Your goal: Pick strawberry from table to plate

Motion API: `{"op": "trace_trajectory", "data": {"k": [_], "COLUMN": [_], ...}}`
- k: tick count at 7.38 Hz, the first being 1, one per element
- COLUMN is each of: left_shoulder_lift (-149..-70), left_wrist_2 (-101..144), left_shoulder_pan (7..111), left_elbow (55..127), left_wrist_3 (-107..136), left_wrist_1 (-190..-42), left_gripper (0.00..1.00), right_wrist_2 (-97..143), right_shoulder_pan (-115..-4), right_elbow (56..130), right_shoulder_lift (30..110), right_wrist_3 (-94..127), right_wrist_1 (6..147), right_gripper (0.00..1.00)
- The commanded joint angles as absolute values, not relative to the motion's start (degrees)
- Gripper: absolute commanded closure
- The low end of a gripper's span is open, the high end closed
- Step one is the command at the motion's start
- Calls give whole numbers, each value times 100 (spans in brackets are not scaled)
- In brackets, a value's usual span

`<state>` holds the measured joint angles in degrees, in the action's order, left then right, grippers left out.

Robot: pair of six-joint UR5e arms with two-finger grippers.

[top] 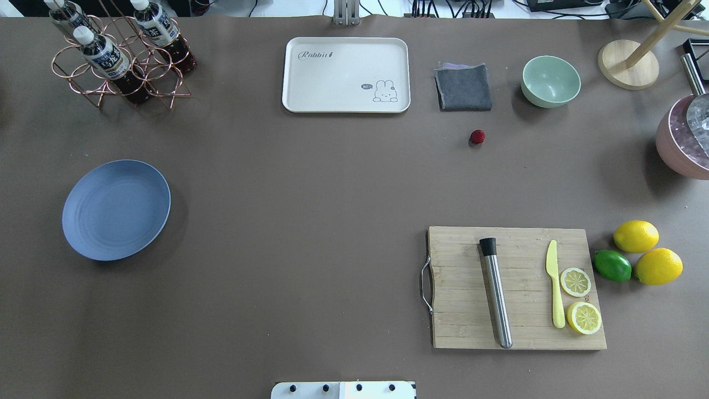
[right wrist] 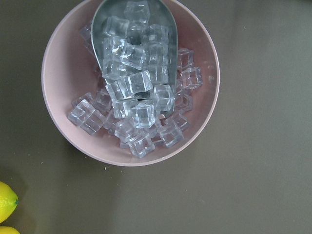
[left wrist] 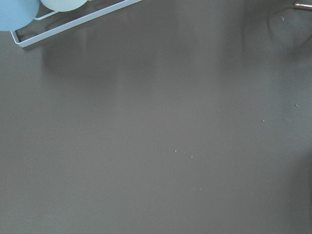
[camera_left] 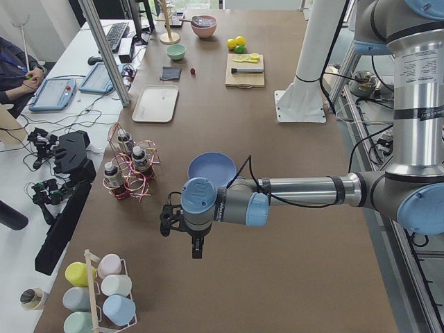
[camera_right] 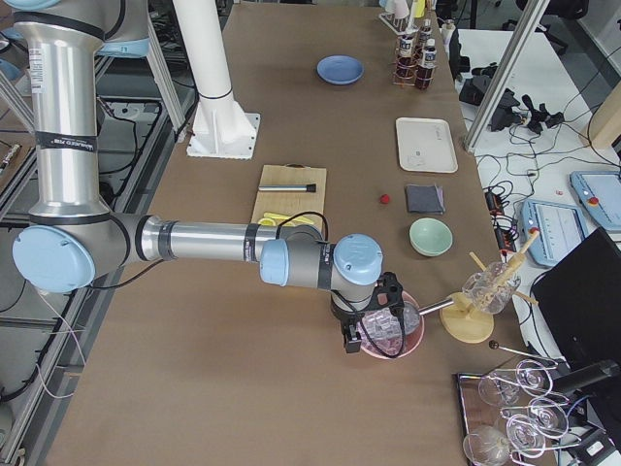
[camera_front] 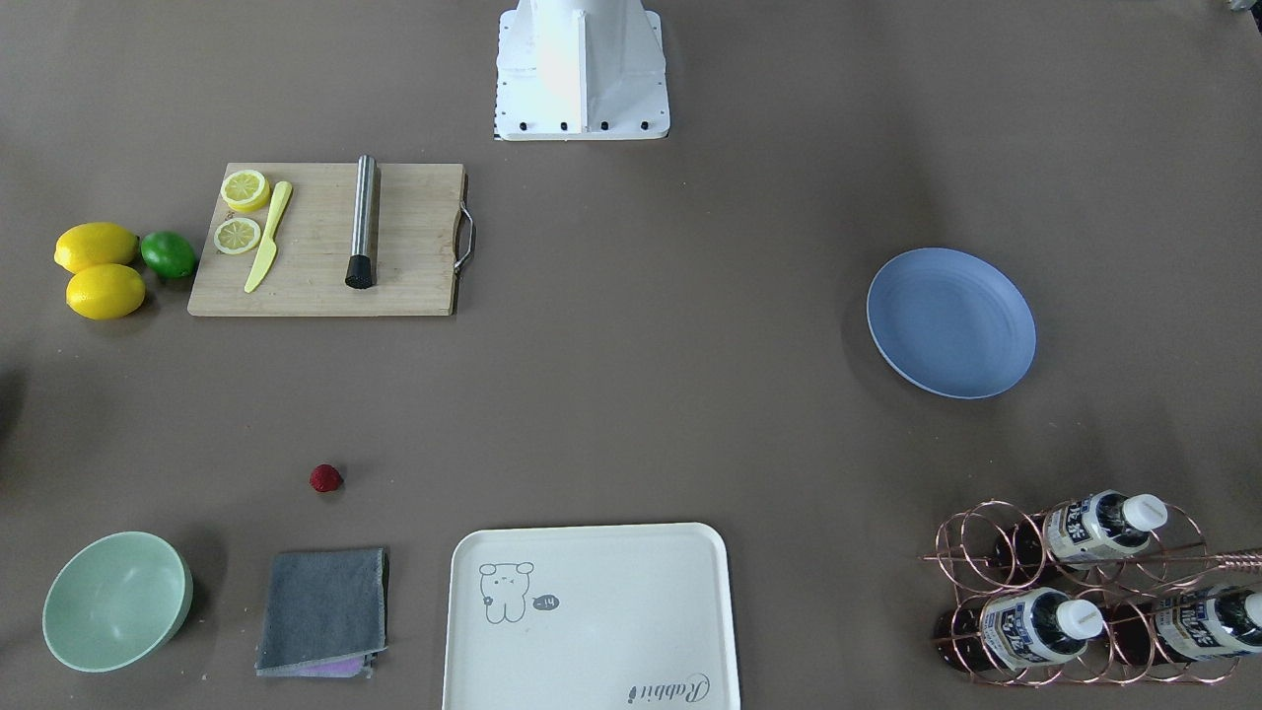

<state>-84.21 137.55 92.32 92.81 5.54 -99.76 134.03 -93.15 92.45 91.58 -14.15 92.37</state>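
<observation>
The strawberry (top: 477, 137) (camera_front: 325, 478), small and deep red, lies alone on the grey-brown table (top: 310, 183) just in front of a folded grey cloth (top: 463, 87). The periwinkle plate (top: 116, 209) (camera_front: 951, 322) sits far across the table on the robot's left side, with nothing on it. My left gripper (camera_left: 197, 248) shows only in the exterior left view, hanging over bare table short of the plate (camera_left: 211, 168); I cannot tell if it is open or shut. My right gripper (camera_right: 364, 335) hovers above a pink bowl of ice, far from the strawberry (camera_right: 385, 198); I cannot tell its state either.
A wooden cutting board (top: 515, 288) carries a steel muddler, a yellow knife and lemon slices, with lemons (top: 636, 236) and a lime beside it. A mint bowl (top: 550, 81), cream tray (top: 346, 75), copper bottle rack (top: 119, 52) and pink ice bowl (right wrist: 130, 83) stand around.
</observation>
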Motion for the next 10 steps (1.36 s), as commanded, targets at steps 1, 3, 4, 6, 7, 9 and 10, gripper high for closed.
{"op": "trace_trajectory", "data": {"k": [1,3,4,6,7,9,10], "left_shoulder_lift": [-8429,-8429,-8429,-8429,-8333,-8323,-8315], "left_wrist_2": [13755,13755,13755,13711,13580,13579,13597], "left_shoulder_pan": [9229,9229,9229,9211,9202,9202,9211], "left_elbow": [9290,9281,9290,9281,9325,9290,9377], "left_wrist_3": [545,545,545,467,309,325,343], "left_wrist_1": [-9976,-9976,-9976,-9993,-10124,-10125,-10125], "left_gripper": [2,2,2,2,2,2,2], "right_wrist_2": [13403,13403,13403,13403,13403,13403,13403], "right_shoulder_pan": [-9316,-9316,-9316,-9308,-9316,-9316,-9316], "right_elbow": [9246,9246,9246,9246,9246,9264,9272], "right_shoulder_lift": [9158,9158,9158,9158,9167,9167,9167], "right_wrist_3": [-1415,-1415,-1406,-1415,-1415,-1415,-1415], "right_wrist_1": [9237,9237,9237,9237,9229,9229,9229], "right_gripper": [0,0,0,0,0,0,0]}}
